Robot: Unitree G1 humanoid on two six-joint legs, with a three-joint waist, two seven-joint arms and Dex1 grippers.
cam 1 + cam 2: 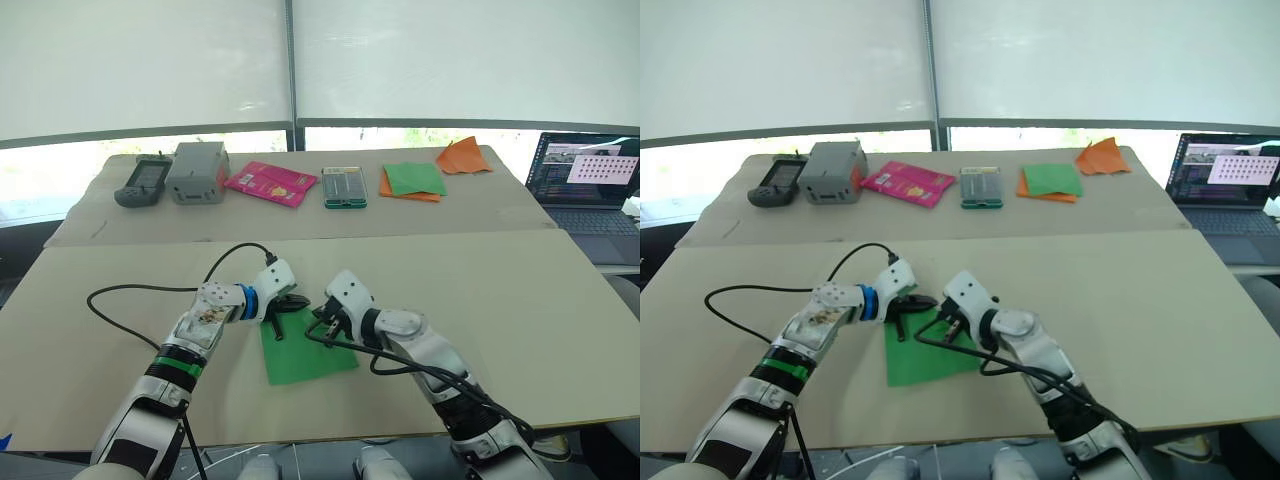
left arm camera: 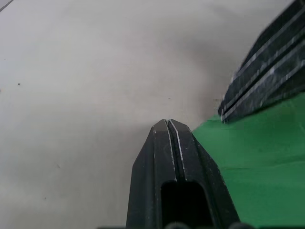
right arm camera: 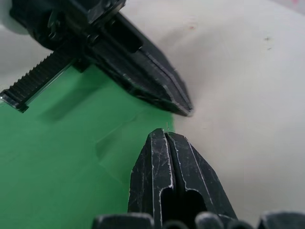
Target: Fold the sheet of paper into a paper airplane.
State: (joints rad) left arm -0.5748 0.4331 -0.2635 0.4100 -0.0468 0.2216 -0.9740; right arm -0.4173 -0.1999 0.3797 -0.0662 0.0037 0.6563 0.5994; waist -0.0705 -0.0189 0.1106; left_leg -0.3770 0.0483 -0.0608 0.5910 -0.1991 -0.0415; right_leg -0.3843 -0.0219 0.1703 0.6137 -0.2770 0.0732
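The bright-green sheet of paper [image 1: 308,356] lies flat on the near table [image 1: 520,300], between my two arms. My left gripper [image 1: 296,300] is shut, and its tip [image 2: 169,123] rests at the sheet's far edge with the paper [image 2: 257,157] beside it, not between the fingers. My right gripper [image 1: 324,316] is also shut; its tip [image 3: 164,132] sits at the sheet's far corner, where a short crease shows in the paper [image 3: 57,162]. The two gripper tips almost touch. No folded paper airplane shape is visible.
Black cables [image 1: 120,298] loop over the near table on the left. The far table holds a handheld device [image 1: 143,182], a grey box [image 1: 197,172], a pink packet [image 1: 270,183], a small case [image 1: 344,187], a green-and-orange paper stack [image 1: 412,181] and an orange pointed shape [image 1: 463,157]. A laptop [image 1: 588,180] stands at the right.
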